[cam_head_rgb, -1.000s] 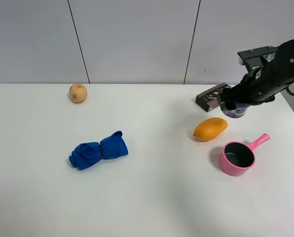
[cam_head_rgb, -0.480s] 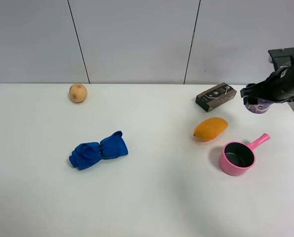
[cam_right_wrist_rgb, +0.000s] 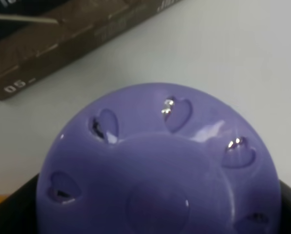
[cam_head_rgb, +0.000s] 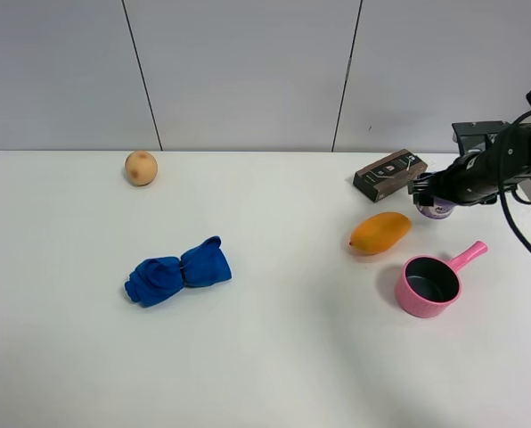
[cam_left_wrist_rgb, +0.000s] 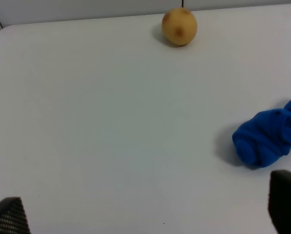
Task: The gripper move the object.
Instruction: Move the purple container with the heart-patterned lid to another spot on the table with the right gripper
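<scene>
Currently I am clamping my black right claw (cam_head_rgb: 437, 201) on the squat round lilac-lidded container (cam_right_wrist_rgb: 157, 165), so setting it down is, I judge, remaining.

Robot lab test bench, plain white table (cam_head_rgb: 274, 357), bare grey panelled wall (cam_head_rgb: 239, 71), black robot arm (cam_head_rgb: 508, 165)

Far right: container (cam_head_rgb: 437, 210) beside box (cam_head_rgb: 389, 175), behind mango (cam_head_rgb: 380, 232); saucepan (cam_head_rgb: 428, 285) before both; fruit (cam_head_rgb: 141, 168), cloth (cam_head_rgb: 178, 272) left.

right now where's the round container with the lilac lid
Exterior high view: the small round lilac-lidded container is far right, gripped by the black right end effector, beside the dark brown box and behind the orange mango.
</scene>
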`<state>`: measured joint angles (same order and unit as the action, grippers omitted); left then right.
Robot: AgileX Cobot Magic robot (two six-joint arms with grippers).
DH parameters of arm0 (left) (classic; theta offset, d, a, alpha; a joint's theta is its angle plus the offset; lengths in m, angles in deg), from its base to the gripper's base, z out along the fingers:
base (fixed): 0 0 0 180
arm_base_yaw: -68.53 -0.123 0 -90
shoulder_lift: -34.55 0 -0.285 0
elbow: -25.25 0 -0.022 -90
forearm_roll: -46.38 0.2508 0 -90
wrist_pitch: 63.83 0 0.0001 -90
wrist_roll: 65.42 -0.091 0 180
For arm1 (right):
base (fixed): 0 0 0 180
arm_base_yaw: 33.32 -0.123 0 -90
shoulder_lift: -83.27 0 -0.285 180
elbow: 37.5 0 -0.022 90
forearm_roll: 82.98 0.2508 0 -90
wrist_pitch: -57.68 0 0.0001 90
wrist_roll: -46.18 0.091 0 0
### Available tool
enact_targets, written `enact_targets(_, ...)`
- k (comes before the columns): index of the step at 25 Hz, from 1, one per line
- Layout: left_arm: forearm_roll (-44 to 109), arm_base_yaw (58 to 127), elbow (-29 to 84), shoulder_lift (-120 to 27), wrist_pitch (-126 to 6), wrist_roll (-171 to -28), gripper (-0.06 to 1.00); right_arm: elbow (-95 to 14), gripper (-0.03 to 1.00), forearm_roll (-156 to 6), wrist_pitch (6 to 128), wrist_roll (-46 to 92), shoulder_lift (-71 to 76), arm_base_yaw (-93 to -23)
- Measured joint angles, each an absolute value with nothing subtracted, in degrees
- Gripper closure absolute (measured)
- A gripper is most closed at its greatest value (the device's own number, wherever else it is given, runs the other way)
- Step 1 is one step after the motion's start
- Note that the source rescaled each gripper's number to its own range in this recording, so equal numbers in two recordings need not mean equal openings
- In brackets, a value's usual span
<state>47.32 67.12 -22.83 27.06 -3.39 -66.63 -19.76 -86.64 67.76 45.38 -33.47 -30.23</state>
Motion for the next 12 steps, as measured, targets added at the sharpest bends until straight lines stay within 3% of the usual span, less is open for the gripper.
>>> enact_targets(12,47.3,67.1,-22.8,27.1,-3.4,-66.7,-0.06,-19.7,0.96,-81.4,64.9,45.4,-37.7,-28.2)
